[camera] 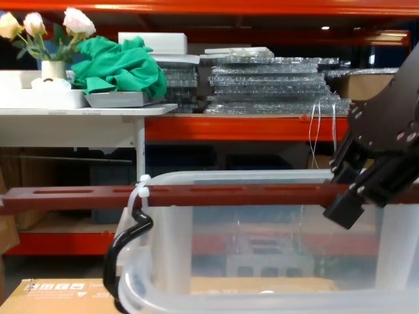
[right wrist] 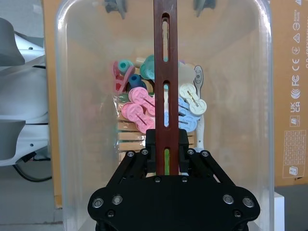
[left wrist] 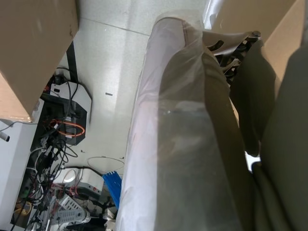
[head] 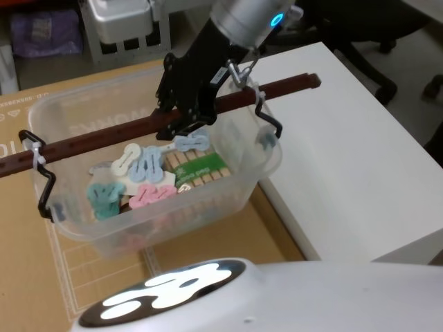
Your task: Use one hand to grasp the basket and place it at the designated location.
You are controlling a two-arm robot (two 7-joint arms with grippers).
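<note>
The basket (head: 239,197) is a translucent whitish tub holding pastel clips and a pack of wooden pegs. It is over a cardboard box, its right end by the white table. A long reddish-brown bar handle (head: 104,140) spans it, tied to black side brackets (head: 46,187). My right gripper (head: 190,117) reaches down from behind and is shut on the bar right of its middle. In the right wrist view its black fingers (right wrist: 150,144) clamp the slotted handle (right wrist: 165,72) above the basket (right wrist: 62,96). The chest view shows the gripper (camera: 357,190), the handle (camera: 196,194) and a bracket (camera: 124,248). My left arm hangs low beside my plastic-wrapped body (left wrist: 183,144).
A white table (head: 346,159) lies to the right of the cardboard box (head: 28,277). A small grey crate (head: 124,21) stands behind. Across the room are orange shelves with stacked trays (camera: 268,85), a green cloth (camera: 121,65) and flowers (camera: 46,26). Cables lie on the floor (left wrist: 57,139).
</note>
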